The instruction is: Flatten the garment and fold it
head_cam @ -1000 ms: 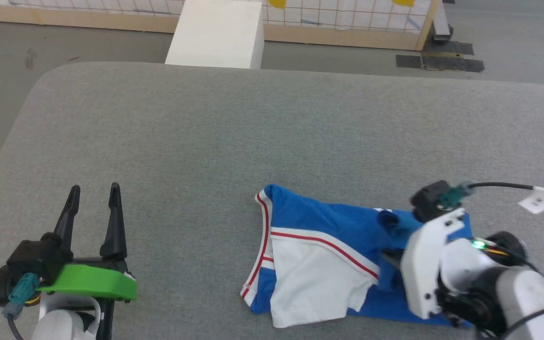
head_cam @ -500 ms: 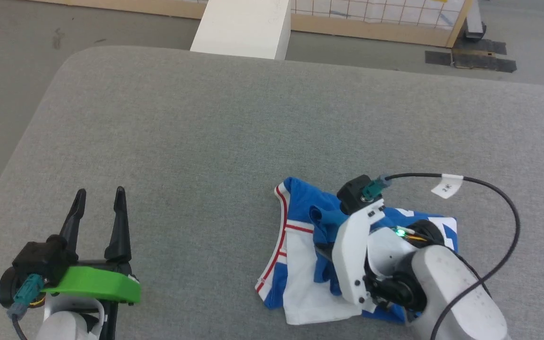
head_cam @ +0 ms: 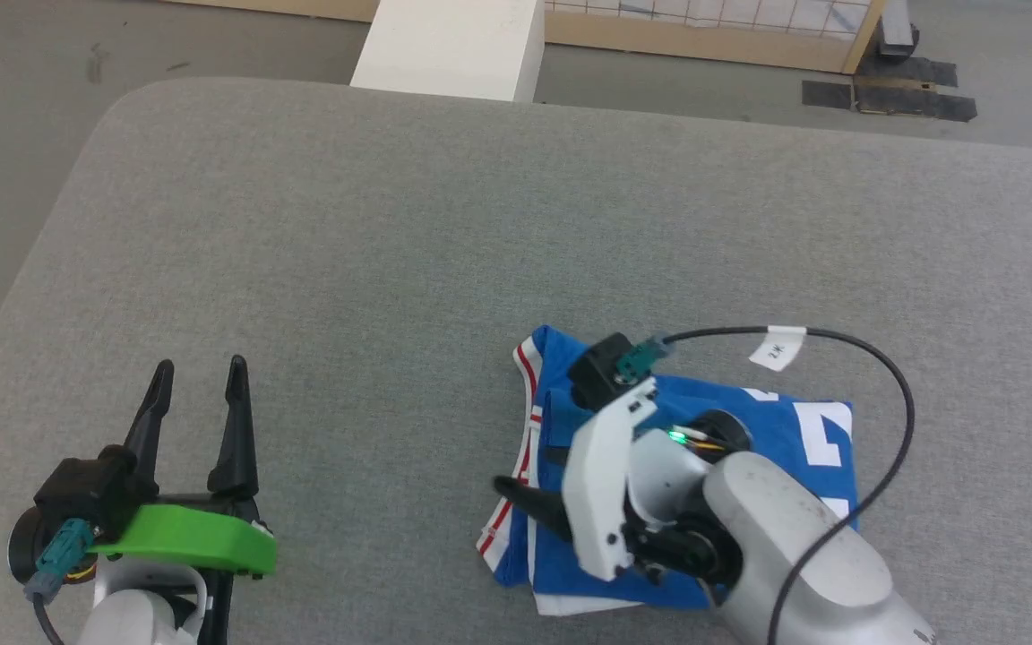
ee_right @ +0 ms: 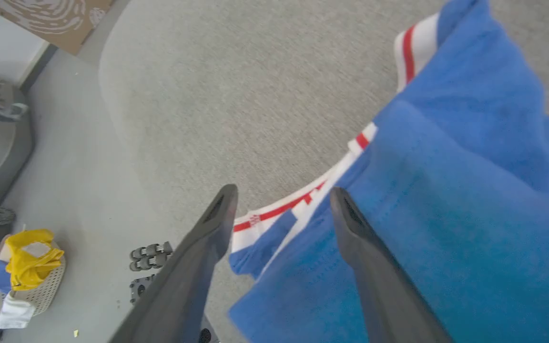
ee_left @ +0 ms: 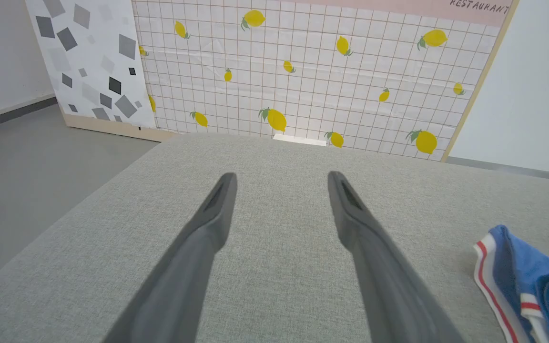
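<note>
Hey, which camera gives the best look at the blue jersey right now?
The head view: the jersey shows its whole outline on the grey table, though the right arm hides its middle. The left wrist view catches one striped corner; the right wrist view gives a close, blurry patch of blue cloth and trim.

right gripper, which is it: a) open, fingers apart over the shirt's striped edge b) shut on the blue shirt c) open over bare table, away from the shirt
a: the right gripper has its fingers apart above the garment, at its red-and-white trim.
</note>
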You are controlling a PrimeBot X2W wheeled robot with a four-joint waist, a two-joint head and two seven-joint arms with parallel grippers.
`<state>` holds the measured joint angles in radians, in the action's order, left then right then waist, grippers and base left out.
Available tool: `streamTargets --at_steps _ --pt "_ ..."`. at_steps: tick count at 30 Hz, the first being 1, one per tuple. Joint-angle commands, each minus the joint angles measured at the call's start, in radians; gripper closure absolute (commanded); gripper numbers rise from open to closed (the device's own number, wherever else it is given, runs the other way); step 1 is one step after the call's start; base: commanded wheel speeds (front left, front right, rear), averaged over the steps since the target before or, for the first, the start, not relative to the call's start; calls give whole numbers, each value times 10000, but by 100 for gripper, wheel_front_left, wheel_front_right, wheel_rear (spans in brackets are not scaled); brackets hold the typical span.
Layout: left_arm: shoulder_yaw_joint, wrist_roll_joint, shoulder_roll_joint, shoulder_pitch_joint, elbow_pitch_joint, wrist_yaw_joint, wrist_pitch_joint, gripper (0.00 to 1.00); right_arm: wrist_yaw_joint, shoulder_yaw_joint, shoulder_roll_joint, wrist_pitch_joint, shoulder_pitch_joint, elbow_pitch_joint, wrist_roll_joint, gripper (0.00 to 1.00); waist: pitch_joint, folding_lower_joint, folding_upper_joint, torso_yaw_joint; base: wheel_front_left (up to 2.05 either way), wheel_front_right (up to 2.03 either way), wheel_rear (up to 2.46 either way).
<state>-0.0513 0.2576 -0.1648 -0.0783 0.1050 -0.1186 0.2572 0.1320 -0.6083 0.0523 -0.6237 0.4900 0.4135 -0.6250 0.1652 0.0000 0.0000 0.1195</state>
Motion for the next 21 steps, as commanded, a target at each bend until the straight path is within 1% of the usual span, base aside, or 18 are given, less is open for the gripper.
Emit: streamTargets --at_steps 1,3,5,7,8,11,13,16,19,21 --pt "-34 -140 6 -125 5 -47 45 0 -13 -230 -18 176 283 -193 -310 0 -72 0 0 -120 0 0 0" --pt "-81 -157 1 -103 -10 -52 45 0 -13 -498 -19 503 500 -502 -780 0 -140 0 0 -249 0 0 0" --pt "-146 -187 -11 -70 -54 -54 45 0 -13 -594 -19 865 749 -744 -881 0 -212 0 0 -417 0 0 0" --pt "-200 -212 -5 -43 -104 -56 45 0 -13 -316 -19 1276 905 -908 -718 0 -278 0 0 -578 0 0 0" --pt "-240 -232 -5 -28 -151 -55 45 0 -13 -58 -19 1471 965 -941 -363 0 -316 0 0 -686 0 0 0" --pt "-319 -298 -1 42 -248 -51 45 0 -13 1054 -2 1704 815 -1078 785 0 -408 0 0 -939 0 0 0" --pt "-377 -326 23 94 -306 -44 45 0 -13 2019 116 1636 469 -1330 1660 0 -446 0 0 -1079 0 0 0" --pt "-428 -369 63 152 -392 -43 45 0 -13 3551 262 1224 -384 -1939 2706 0 -443 0 0 -1248 0 0 0" --pt "-415 -400 102 169 -438 -52 45 0 -13 4672 442 611 -1407 -2451 3654 0 -388 0 0 -1318 0 0 0" --pt "-408 -408 120 168 -453 -58 45 0 -13 5087 470 230 -2038 -2659 4111 0 -338 0 0 -1339 0 0 0"
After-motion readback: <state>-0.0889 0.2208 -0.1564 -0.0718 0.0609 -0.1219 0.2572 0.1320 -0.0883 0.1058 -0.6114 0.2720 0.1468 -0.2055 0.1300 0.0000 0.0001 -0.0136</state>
